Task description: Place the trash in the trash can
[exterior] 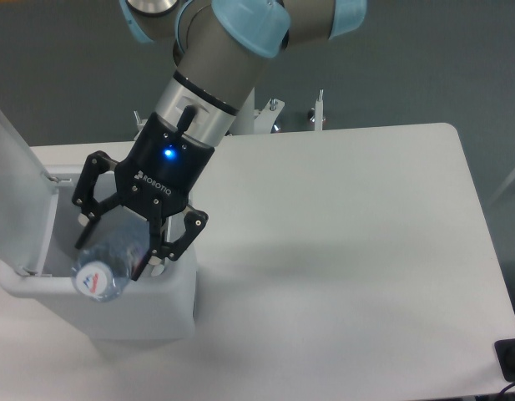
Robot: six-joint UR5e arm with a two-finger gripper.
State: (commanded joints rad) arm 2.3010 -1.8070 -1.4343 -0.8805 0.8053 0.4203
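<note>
The trash in view is a crushed clear bottle (107,257) with a bluish label, its white cap end facing the camera. My gripper (117,244) is opening around it, one finger on each side. Bottle and gripper hang tilted over the open mouth of the trash can (115,311), a white bin at the table's left. The cap end sits just above the bin's front rim. The bin's flat white lid (17,194) stands open at the left. The inside of the bin is mostly hidden behind the gripper and bottle.
The white table (349,251) stretches to the right of the bin. Small metal fittings (319,110) stand at its back edge. A black object (512,359) sits at the lower right corner. The arm comes down from the top centre.
</note>
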